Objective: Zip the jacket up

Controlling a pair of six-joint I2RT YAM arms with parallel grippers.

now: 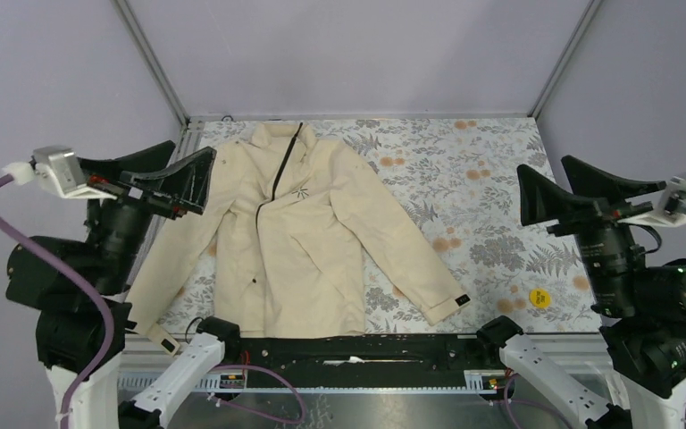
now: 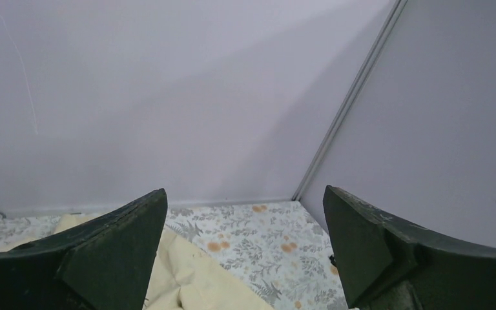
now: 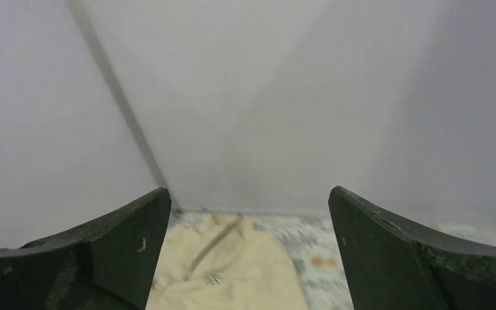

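Left pincer point(image 1: 193, 149) and right pincer point(image 1: 542, 164) wide open, empty, held above table point(image 1: 500, 179). Cream jacket point(image 1: 322, 250) lies flat, sleeves spread; dark zipper point(image 1: 279, 174) shows from collar to chest.

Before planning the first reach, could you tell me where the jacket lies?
In the top view the jacket lies flat on the left half of the floral table cover, collar toward the back wall, nearest the left gripper.

Floral tablecloth point(image 1: 464, 179) in grey and orange, small round yellow sticker point(image 1: 539, 298) near its right front corner, plain lavender walls point(image 1: 357, 54).
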